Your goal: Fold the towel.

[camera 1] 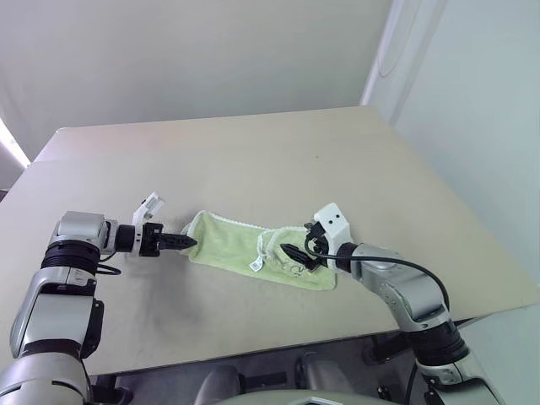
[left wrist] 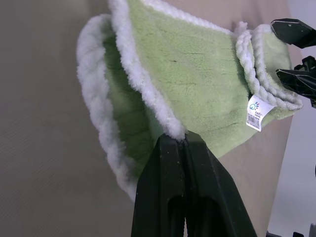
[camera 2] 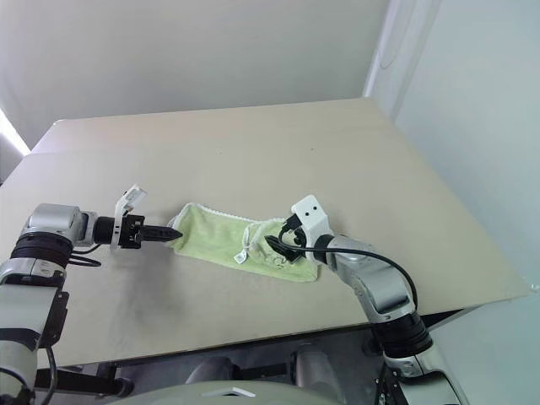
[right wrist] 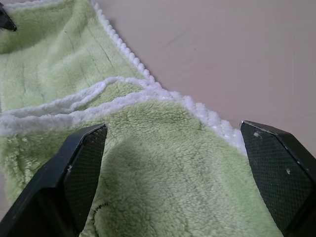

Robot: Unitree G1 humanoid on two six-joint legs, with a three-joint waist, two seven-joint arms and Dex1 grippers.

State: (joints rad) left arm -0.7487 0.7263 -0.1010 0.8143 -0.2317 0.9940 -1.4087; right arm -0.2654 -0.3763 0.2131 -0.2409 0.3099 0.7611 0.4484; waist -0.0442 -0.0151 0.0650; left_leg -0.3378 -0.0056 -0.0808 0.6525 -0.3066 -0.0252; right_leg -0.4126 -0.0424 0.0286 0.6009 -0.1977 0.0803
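Towel (camera 1: 253,250): pale lime-green terry cloth with white stitched edging, lying on beige table (camera 1: 253,160) toward the near edge, stretched out between the two arms. Partly folded over itself, with a rumpled doubled layer at the right-hand end and a curled edge at the left-hand end. Small white loop tag (left wrist: 258,113) hanging off the folded edge, facing the near side; print on it too small to read. Black scribbled marks (camera 1: 297,269) present near the right-hand near corner.

Left gripper (camera 1: 184,241): reaching in from the left, pointed to the right and slightly downward. Black fingers (left wrist: 185,182) pressed together in left wrist view, pinching the white-edged corner at the left-hand end of the cloth. Corner lifted slightly and curled at the pinch.

Right gripper (right wrist: 173,163): positioned over the right-hand end of the cloth, pointed forward and to the left. Jaws spread wide in right wrist view, one finger at each side, green pile and white edging visible between them. Nothing gripped; contact of fingertips with the pile not determinable.

Black cable (camera 1: 396,263) running along the right forearm. Plain pale wall (camera 1: 211,51) behind the table.
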